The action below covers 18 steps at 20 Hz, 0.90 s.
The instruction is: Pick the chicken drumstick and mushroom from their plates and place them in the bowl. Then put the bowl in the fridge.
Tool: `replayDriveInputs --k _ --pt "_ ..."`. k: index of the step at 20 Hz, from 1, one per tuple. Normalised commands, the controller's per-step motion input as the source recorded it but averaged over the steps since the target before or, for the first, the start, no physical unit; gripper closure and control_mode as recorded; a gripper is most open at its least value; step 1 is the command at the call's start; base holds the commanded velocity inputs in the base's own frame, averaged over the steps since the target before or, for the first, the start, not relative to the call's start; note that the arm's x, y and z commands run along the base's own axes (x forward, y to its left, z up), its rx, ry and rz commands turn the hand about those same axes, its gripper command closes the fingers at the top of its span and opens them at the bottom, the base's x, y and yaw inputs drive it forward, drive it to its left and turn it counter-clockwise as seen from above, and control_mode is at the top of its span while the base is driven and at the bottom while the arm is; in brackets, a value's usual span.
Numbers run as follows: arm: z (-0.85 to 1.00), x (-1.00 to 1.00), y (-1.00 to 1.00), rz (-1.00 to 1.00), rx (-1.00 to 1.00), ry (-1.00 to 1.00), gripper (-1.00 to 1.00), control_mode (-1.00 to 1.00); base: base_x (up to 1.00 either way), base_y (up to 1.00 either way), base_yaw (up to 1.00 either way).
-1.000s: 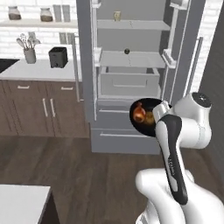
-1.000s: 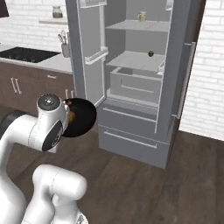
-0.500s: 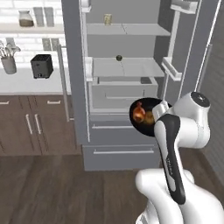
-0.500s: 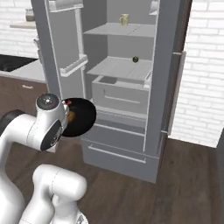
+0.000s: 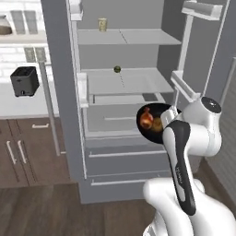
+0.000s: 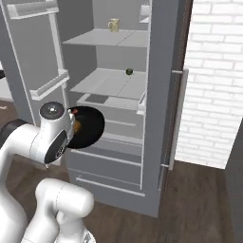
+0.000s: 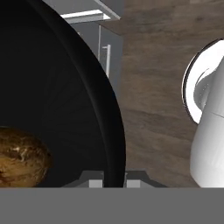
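Observation:
The black bowl hangs in the air in front of the open fridge, level with the pull-out bin inside it. In it lie the orange-brown chicken drumstick and, beside it, the olive-brown mushroom. In the hand view my gripper is shut on the bowl's rim, one finger on each side, and the mushroom rests at the lower left inside. From the right base view the bowl shows mostly its dark inside against the fridge. The plates are out of view.
A small green ball sits on the middle shelf and a pale mug on the top one. Both fridge doors stand open, with bins on the right door. A black toaster stands on the left counter; a brick wall is on the right.
The whole picture has shifted: the base has driven closer to the fridge, which now looms larger and more centred. The bowl stays held in the gripper with both foods inside.

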Motion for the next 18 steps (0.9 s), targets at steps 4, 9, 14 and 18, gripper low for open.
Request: replayDriveInputs --k 4,9,14,18 --pt "0.00 0.00 0.00 0.00 0.00 0.00 1.00 1.00 0.88 0.12 -0.10" --pt "0.00 0.00 0.00 0.00 0.00 0.00 1.00 1.00 0.64 0.02 -0.06" --pt "0.00 0.00 0.00 0.00 0.00 0.00 1.00 1.00 0.41 0.34 -0.03" --pt "0.00 0.00 0.00 0.00 0.00 0.00 1.00 1.00 0.75 0.32 -0.07"
